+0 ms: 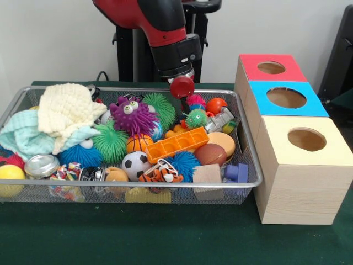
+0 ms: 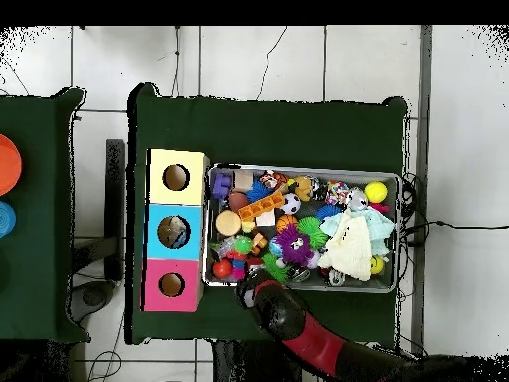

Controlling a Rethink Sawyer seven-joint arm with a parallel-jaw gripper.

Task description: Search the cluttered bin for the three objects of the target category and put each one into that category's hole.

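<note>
A wire mesh bin point(image 1: 251, 154) holds a jumble of toys: a purple spiky monster point(image 1: 132, 115), green and blue spiky balls, an orange brick point(image 1: 176, 144), a soccer ball point(image 1: 135, 164), a small basketball point(image 1: 139, 142), a brown ball point(image 1: 210, 154), a red ball point(image 1: 216, 105) and wooden blocks. My gripper point(image 1: 182, 88) reaches down into the bin, just behind a small green spiky ball point(image 1: 196, 118), touching nothing I can see. From overhead the gripper point(image 2: 249, 288) sits at the bin's point(image 2: 298, 167) lower left corner, close to the red ball point(image 2: 222, 268).
Beside the bin stand three wooden boxes with round holes: red top point(image 1: 271, 67), blue top point(image 1: 287, 98), yellow top point(image 1: 306, 139). Something lies inside the blue hole point(image 2: 176, 231). A cream cloth point(image 1: 66, 110) and a mint cloth point(image 1: 22, 135) cover the bin's other end.
</note>
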